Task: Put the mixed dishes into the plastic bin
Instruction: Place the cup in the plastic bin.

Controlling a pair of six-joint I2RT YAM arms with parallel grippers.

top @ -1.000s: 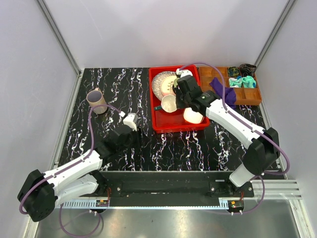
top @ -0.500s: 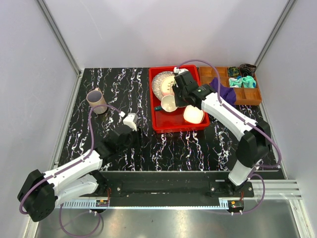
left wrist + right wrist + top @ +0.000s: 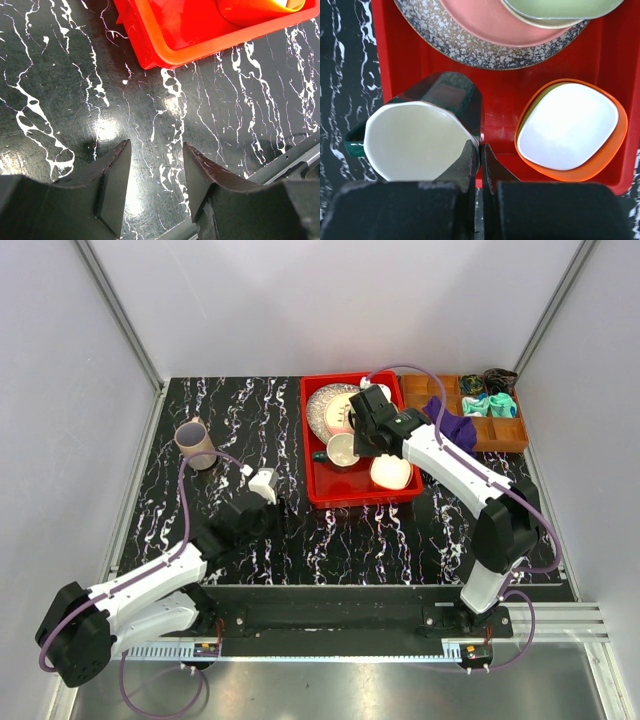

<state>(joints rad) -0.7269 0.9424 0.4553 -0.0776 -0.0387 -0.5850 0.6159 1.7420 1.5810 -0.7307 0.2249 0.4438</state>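
Note:
The red plastic bin [image 3: 311, 455] stands at the back middle of the table. In it lie a speckled grey plate [image 3: 455, 47] with a pink plate [image 3: 490, 22] and a pale yellow plate [image 3: 560, 7] stacked on it. An orange-white bowl [image 3: 570, 127], with a thin green edge inside its rim, is also in the bin. My right gripper [image 3: 480, 150] is shut on the rim of the dark green mug [image 3: 415, 140] inside the bin; it also shows in the top view [image 3: 342, 448]. The mauve cup [image 3: 193, 441] stands on the table at far left. My left gripper [image 3: 152, 172] is open and empty above the table.
A brown compartmented tray [image 3: 498, 432] sits right of the bin, holding a purple cloth [image 3: 452, 426] and teal cloths [image 3: 490, 404]. The bin's near corner [image 3: 150, 57] lies just ahead of my left gripper. Grey walls close in the table on three sides.
My right gripper has shifted a little left over the bin with the mug, which now looks lower in the bin. The left arm has not moved.

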